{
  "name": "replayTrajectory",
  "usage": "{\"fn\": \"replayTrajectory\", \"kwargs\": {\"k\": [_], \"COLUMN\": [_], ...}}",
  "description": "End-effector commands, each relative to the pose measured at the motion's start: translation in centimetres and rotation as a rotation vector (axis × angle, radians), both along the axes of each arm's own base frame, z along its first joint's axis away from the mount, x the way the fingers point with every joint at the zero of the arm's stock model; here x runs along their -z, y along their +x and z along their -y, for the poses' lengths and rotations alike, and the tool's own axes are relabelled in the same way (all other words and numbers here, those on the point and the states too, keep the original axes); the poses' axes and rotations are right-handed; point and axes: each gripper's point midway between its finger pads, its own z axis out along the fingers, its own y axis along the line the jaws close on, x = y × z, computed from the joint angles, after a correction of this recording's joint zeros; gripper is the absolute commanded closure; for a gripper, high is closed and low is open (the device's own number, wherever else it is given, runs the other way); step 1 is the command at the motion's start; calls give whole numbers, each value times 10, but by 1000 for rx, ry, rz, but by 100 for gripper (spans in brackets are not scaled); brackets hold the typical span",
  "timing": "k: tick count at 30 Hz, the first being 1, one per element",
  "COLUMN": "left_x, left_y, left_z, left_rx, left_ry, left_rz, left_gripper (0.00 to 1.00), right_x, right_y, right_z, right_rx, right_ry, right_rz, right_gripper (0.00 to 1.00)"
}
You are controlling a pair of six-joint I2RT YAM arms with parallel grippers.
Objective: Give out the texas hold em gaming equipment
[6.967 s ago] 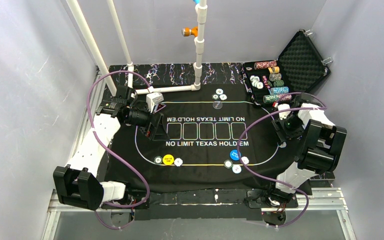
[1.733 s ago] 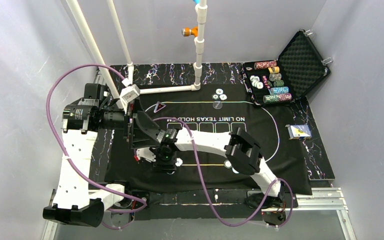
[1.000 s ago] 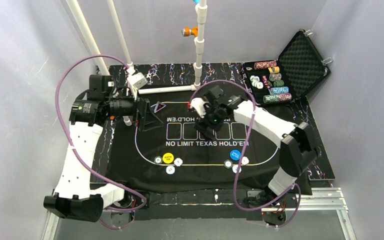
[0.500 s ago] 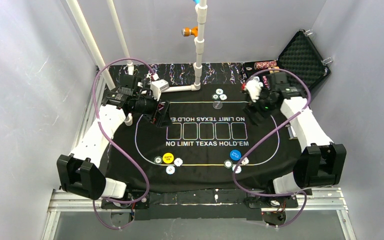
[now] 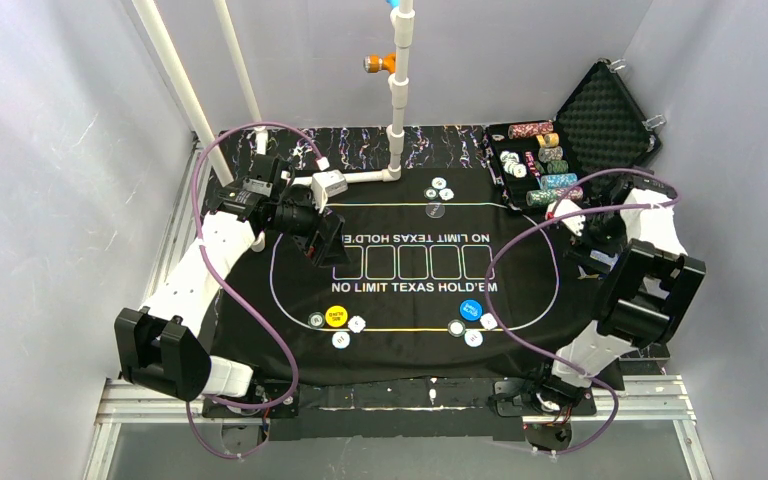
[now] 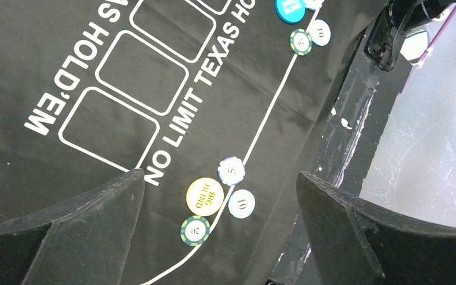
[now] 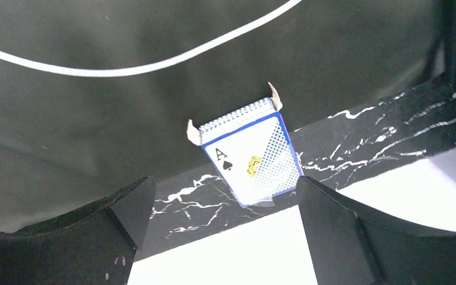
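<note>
Top external shows the mat [image 5: 400, 290] with three groups laid out. At 7 o'clock lies the yellow button [image 5: 335, 317] with three chips [image 5: 357, 323] touching or just beside it. At 5 o'clock lies the blue button [image 5: 471, 309] with three more chips, and another three lie at 12 o'clock. Spare stacks [image 5: 557, 181] sit in the case [image 5: 605, 115] at 1 o'clock.

The left pincer [image 6: 219, 178] is spread wide and holds nothing, hovering over the mat at 10 o'clock. The right pincer [image 7: 224, 184] is also spread and empty. It hangs over the deck [image 7: 252, 157], which lies in its box, flaps open, at the mat's 3 o'clock edge and partly on the marbled worktop.

Judging by this, the chips and buttons look shared out to three seats. The cards are what is left: none shows at any seat or in the five printed boxes, so the deck has yet to be picked up and dealt
</note>
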Motion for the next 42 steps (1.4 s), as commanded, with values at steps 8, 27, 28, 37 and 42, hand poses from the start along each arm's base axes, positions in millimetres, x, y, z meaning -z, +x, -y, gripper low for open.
{"fn": "replayTrajectory", "kwargs": {"k": [8,27,28,37,42], "left_x": [5,13,13,1,-12], "left_y": [-11,-3,-3,-4,-3], "left_z": [6,10,10,16,17], "left_rx": [53,30,30,40,25], "left_ry": [-24,-14,-13,-55,-69], "left_rz": [-78,-153,-154,-166,-151], "left_gripper": [0,1,1,1,1], "right_x": [26,76,78,89,71], "right_y": [16,36,35,24,27], "right_z": [40,69,70,62,56], "right_rx": [-297,-315,-313,-293,-274], "right_ry": [-92,-140,-137,-84,-58], "right_rz": [-45,-86,-98,-148,-109], "right_gripper": [4,3,5,27,56]}}
